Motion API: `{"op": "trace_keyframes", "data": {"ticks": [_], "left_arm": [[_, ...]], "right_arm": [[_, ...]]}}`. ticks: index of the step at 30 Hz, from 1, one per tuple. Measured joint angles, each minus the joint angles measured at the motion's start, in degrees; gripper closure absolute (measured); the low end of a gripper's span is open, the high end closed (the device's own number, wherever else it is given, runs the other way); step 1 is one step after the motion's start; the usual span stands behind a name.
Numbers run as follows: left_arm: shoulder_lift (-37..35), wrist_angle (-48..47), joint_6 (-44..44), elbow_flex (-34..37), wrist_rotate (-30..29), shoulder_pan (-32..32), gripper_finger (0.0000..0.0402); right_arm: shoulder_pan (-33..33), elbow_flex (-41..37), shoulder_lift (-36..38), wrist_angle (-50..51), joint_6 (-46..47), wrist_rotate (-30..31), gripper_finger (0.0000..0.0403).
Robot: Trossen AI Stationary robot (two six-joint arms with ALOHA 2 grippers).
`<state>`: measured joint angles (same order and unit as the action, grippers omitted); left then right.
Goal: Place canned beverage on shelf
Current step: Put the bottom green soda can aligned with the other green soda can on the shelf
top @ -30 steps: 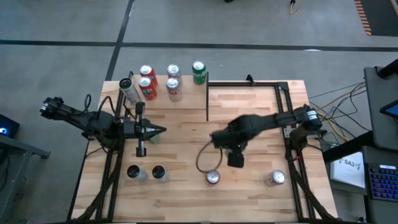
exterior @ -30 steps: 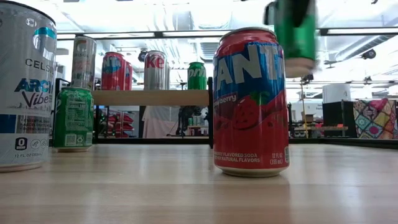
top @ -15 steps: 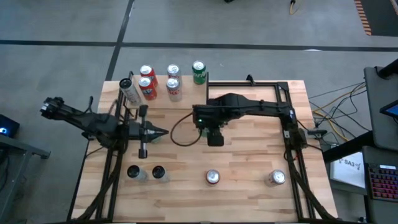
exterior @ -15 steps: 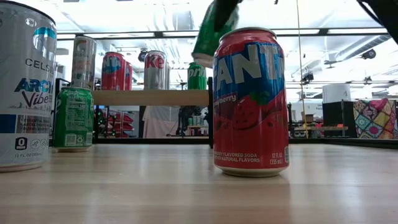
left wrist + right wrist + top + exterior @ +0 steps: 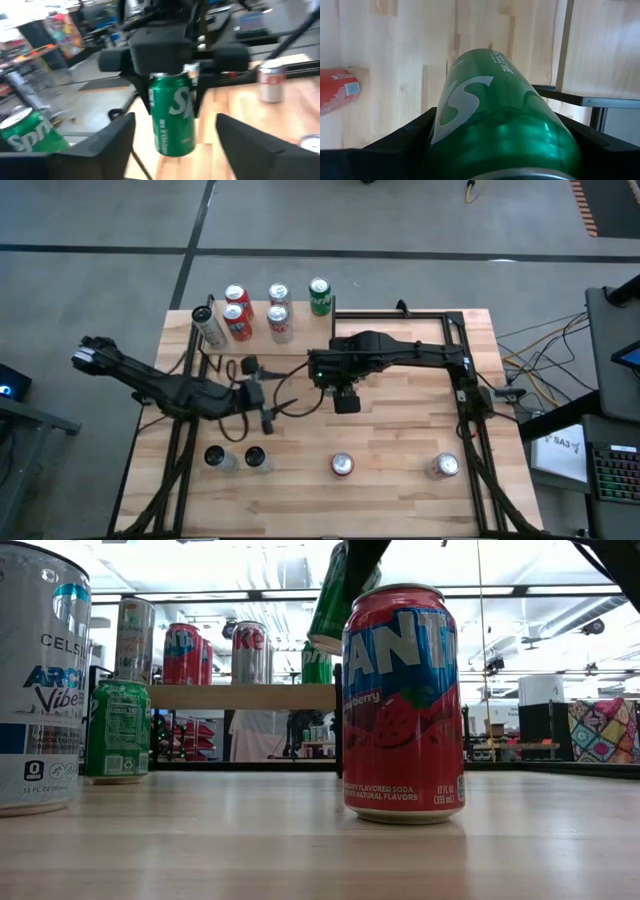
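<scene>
Green aluminium soda can (image 5: 172, 114) grasped in right gripper (image 5: 337, 385), aloft above counter (image 5: 400, 440). Left gripper (image 5: 175, 132) released, facing it. Not yet on small light-wood shelf (image 5: 255, 330) beyond; 6 cans already there.

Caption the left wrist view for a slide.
Right gripper holds a green Sprite can aloft between the left gripper's open fingers, above the wooden tabletop.

The plank-striped wooden counter (image 5: 400, 410) carries four cans (image 5: 343, 466) along its near edge. At its far left corner, the small shelf (image 5: 245, 696) holds six upright cans (image 5: 279, 311).
</scene>
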<state>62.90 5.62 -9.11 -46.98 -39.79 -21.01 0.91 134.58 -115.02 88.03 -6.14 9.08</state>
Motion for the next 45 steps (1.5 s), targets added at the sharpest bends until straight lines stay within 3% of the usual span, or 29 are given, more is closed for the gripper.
{"op": "trace_keyframes", "data": {"ticks": [4, 8, 15, 30, 38, 45], "left_arm": [[4.72, 4.76, -0.87, 0.00, 0.59, 1.20, 0.0074], [9.17, 8.77, -0.78, 0.00, 0.70, 2.43, 0.0056], [16.40, 14.87, 0.20, 0.00, 2.45, 4.63, 0.0058], [26.34, 25.12, 3.91, -0.27, 0.51, 8.78, 0.0058], [30.09, 25.41, 2.99, -2.87, 0.02, 8.80, 0.0059], [30.34, 25.27, 1.18, -3.06, -1.18, 8.72, 0.0116]], "right_arm": [[0.02, -0.01, 0.07, -0.25, 0.14, 0.02, 0.0103], [0.02, 0.00, 0.09, -0.50, 0.16, 0.02, 0.0103], [0.07, 0.00, 0.15, -1.24, 0.14, 0.04, 0.0103], [0.20, 0.00, 0.18, -2.52, 3.61, -0.18, 0.0103], [0.24, 0.00, 0.18, -4.16, 7.21, -3.55, 0.0103], [0.39, 0.00, 0.18, -5.30, 7.29, -3.58, 0.0103]]}}
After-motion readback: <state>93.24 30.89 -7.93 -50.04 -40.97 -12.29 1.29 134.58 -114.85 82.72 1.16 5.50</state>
